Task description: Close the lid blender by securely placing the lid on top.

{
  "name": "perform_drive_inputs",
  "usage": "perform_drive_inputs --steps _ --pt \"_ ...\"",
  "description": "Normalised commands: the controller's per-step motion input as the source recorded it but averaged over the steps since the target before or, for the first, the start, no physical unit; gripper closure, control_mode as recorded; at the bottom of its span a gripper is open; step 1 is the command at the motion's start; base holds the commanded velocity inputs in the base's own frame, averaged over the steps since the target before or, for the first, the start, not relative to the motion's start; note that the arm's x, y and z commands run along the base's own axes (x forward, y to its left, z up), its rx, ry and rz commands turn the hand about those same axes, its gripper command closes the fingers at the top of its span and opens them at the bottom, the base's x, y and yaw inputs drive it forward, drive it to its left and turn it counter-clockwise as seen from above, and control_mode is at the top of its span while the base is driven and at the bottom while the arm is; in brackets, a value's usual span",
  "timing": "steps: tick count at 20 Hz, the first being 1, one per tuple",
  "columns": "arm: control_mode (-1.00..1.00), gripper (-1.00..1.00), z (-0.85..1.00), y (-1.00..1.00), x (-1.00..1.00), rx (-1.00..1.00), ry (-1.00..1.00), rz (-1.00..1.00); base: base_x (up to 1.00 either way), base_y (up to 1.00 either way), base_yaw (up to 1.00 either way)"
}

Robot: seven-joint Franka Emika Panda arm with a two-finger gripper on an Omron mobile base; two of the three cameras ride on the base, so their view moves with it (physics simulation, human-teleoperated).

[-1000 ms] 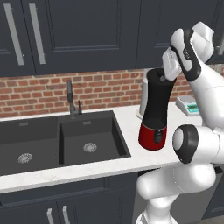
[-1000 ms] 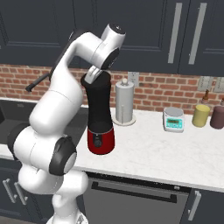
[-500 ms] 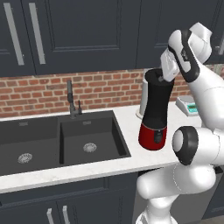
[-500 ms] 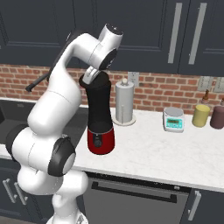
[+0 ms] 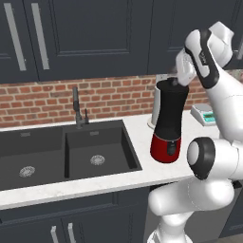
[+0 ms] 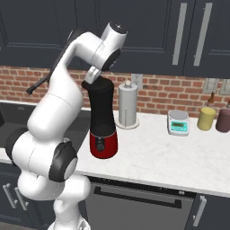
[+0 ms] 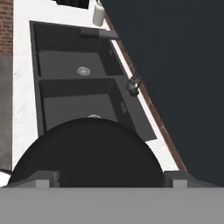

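The white marble counter [image 6: 179, 157] runs across the lower half of the right base view, with a dark double sink [image 5: 66, 152] set into it at the left of the left base view and a black faucet [image 5: 76, 107] behind the sink. The blender [image 6: 102, 119] stands at the centre of the right base view, its black jar rising from a glossy red base near the counter's front edge. A white paper-towel roll [image 6: 127, 105] is seen just right of the jar and behind it, and a teal-and-white scale [image 6: 179, 122], a yellow jar [image 6: 206, 119] and a dark jar [image 6: 223, 120] are lined up further right.

The lid [image 7: 87, 153] fills the lower centre of the hand view as a black disc, and in both base views the jar top appears capped in black, so the lid is judged to be resting on or just at the jar's rim; whether it is fully seated cannot be told. The gripper [image 6: 92, 75] is held directly over the jar top, and its finger tips [image 7: 46, 178] are seen at either side of the disc, open wide and no longer gripping it.

The lid is judged to have been set on the jar and let go. A vertical lift of the open gripper away from the lid is called for next, so that the tall blender is not tipped.
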Motion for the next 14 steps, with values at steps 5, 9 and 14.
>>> perform_drive_inputs --steps 5,9,14 --pt "-1.00 -1.00 0.43 0.00 -0.02 0.01 -0.13 -0.01 0.00 0.00 0.00" --pt "-1.00 -1.00 0.39 -0.12 -0.70 0.01 -0.32 0.00 0.00 0.00 0.00" --pt "-1.00 -1.00 -0.45 -0.51 -1.00 0.00 -0.42 0.00 0.00 0.00 0.00"
